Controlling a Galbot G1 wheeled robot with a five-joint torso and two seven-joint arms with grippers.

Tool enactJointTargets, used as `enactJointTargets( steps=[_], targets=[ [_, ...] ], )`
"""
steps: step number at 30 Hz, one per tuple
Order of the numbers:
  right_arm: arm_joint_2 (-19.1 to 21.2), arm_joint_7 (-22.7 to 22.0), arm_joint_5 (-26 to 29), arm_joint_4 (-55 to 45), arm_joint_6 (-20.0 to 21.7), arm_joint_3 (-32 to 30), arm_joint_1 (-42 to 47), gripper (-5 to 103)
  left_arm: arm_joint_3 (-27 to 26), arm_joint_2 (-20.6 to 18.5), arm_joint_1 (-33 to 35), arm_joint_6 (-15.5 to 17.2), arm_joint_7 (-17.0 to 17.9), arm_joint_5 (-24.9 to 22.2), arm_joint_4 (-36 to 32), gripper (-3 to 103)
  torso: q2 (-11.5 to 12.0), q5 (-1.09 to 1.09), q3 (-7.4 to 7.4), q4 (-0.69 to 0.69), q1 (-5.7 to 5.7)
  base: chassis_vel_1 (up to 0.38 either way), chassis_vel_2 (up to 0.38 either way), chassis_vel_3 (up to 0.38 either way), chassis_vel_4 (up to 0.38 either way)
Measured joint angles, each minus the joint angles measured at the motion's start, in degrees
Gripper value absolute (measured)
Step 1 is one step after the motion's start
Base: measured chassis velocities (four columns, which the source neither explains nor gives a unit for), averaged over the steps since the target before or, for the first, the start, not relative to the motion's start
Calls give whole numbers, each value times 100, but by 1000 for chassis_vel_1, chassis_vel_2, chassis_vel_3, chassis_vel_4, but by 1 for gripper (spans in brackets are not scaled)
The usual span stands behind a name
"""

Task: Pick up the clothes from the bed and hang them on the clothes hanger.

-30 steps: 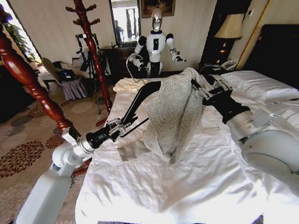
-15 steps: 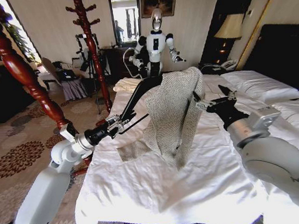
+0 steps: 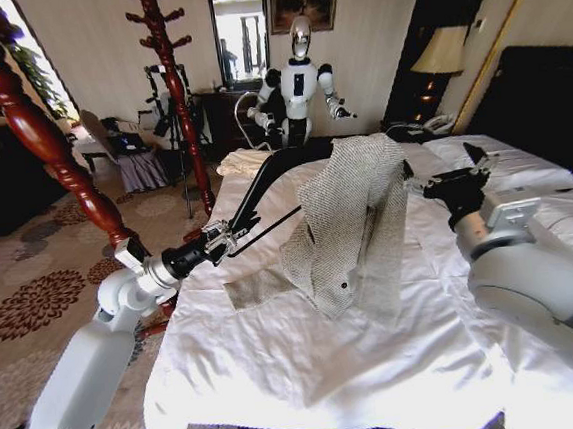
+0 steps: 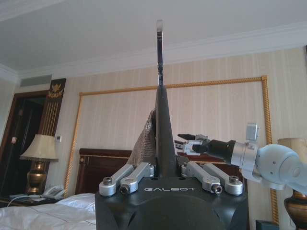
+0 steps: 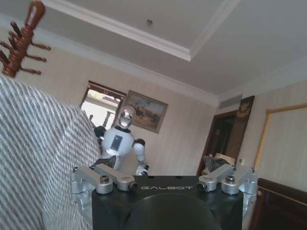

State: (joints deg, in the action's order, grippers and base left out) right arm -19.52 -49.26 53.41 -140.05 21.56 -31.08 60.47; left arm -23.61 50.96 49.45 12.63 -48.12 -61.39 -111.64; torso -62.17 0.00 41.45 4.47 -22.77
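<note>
While the left gripper (image 3: 230,238) holds the thin black clothes hanger (image 3: 264,181) out over the bed (image 3: 398,345), the grey-beige knit jacket (image 3: 353,224) hangs draped over the hanger's far shoulder. The left fingers are clamped together on the hanger's near shoulder; in the left wrist view the black hanger (image 4: 160,134) rises straight up between them, with a strip of knit showing just behind it.

The hanger's long axis runs from the left gripper upward and across toward the robot's right, arching over the white duvet. The jacket covers only that right-hand end. Its folds fall down toward the bed, and one panel (with a small dark button (image 3: 343,286) showing) hangs lowest, near the duvet; whether it touches cannot be told. A flat grey-beige piece (image 3: 253,288) lies on the duvet below the hanger.

The right gripper (image 3: 462,181) sits just beside the jacket's right edge, apart from it, with its fingers spread and nothing between them. In the right wrist view the knit fabric (image 5: 43,158) is close beside that gripper. The right arm is the nearer one to the cloth, so any further pull of the jacket along the hanger would likely fall to it, working leftward along the hanger's axis.

A reddish-brown wooden pole (image 3: 34,136) stands off the bed's left side.
</note>
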Motion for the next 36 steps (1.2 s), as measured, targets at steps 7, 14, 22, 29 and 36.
enactJointTargets(
  steps=[7,14,22,29,36],
  targets=[
    [55,1251,-532,239,-1271,16,50,100,14,32,-4,-1,-21,36,33,18,0,1,0,-1,0,0,0,0,0],
    [497,2200,-1718,588,-1726,91,-53,100,30,27,-47,-4,-25,26,36,18,0,-1,0,-1,0,0,0,0,0],
    [666,2214,-2076,579,-1595,70,-83,100,23,23,-62,-11,-46,18,74,18,0,1,0,0,-1,0,0,0,0],
    [753,2097,-2035,329,-1509,-43,-59,100,60,59,-211,-15,-64,34,261,18,0,0,0,0,0,0,0,0,0],
    [975,2171,-2328,348,-1461,74,102,100,79,33,-301,-18,-75,34,329,18,0,0,0,0,0,0,0,0,0]
  ],
)
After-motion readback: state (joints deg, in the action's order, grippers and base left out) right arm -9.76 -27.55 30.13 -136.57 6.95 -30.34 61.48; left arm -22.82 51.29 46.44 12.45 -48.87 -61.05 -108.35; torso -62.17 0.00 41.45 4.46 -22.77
